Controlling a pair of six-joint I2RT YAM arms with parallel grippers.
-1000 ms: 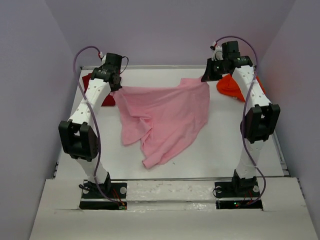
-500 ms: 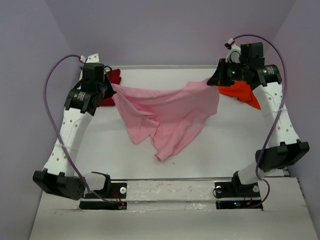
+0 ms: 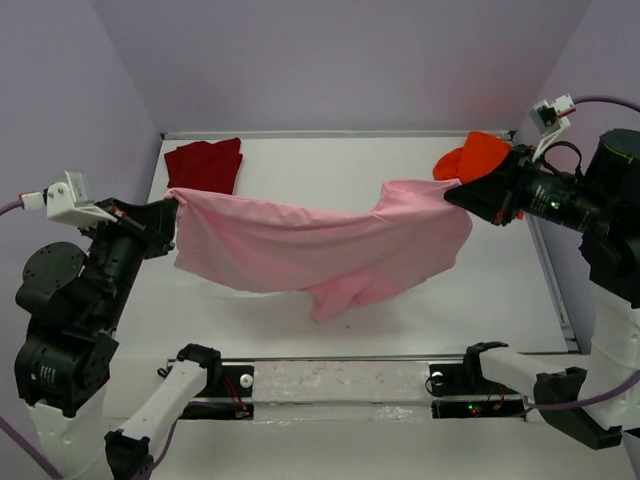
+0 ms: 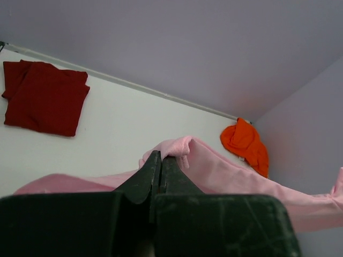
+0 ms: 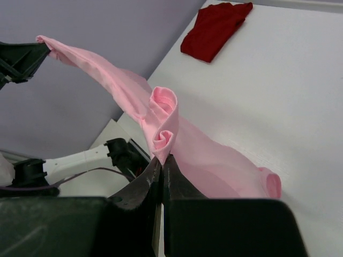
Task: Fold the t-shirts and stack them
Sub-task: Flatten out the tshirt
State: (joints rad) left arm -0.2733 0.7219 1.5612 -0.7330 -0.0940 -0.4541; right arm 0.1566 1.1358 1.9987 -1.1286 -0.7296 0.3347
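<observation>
Three t-shirts were in view. The light pink t-shirt (image 3: 320,245) hung in the air above the white table (image 3: 330,170), stretched between the two arms like a sagging hammock. Its lowest folds drooped toward the near middle of the table, and whether they touched the surface could not be told. The left gripper (image 3: 174,208) was clamped tight on the shirt's left edge; its wrist view showed the fingers pressed together with pink cloth bunched at their tips. The right gripper (image 3: 452,192) was likewise pinched on the right edge, with a small rolled curl of pink fabric standing just beyond its fingertips. The dark red t-shirt (image 3: 205,165) lay flat and folded at the far left corner of the table. The bright orange t-shirt (image 3: 478,155) sat crumpled at the far right corner, just behind the right gripper and partly hidden by it.
</observation>
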